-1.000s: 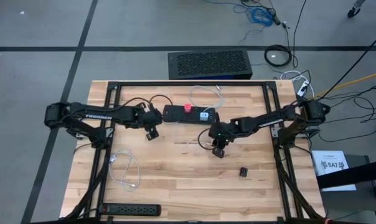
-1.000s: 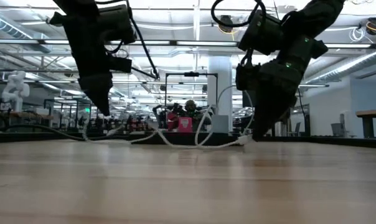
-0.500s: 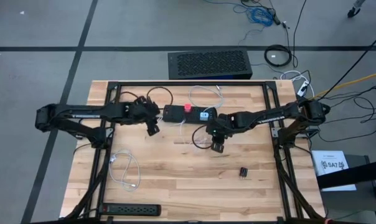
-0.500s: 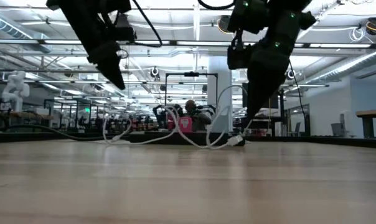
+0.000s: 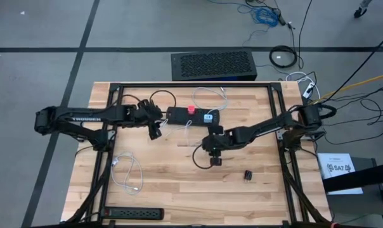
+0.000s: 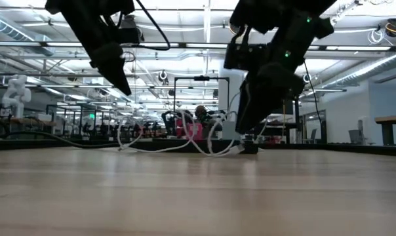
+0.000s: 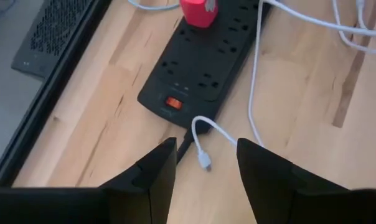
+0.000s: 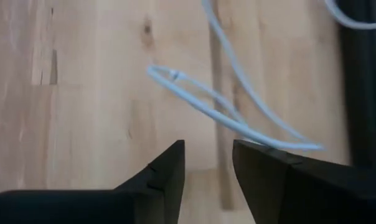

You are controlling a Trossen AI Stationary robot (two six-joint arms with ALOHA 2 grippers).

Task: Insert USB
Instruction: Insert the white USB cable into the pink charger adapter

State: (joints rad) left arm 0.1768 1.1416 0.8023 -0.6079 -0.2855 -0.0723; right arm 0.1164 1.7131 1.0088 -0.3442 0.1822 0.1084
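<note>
Hovering just beside the switch end of the black power strip [image 7: 203,65], the left hand [image 7: 203,163] has its fingers spread and grips nothing; the white USB cable's plug [image 7: 204,161] lies loose on the worktop [image 5: 172,183] between them, close to the strip's orange switch [image 7: 173,102]. A red charger [image 7: 199,11] sits plugged into the strip. Nearer the worktop's middle, the right hand [image 8: 206,168] hangs released above a slack loop of that cable [image 8: 225,115], holding nothing.

Black power strip [image 7: 203,74] (orange switch [image 7: 173,102]), red plug [image 7: 199,10], white cable [image 7: 206,134].
</note>
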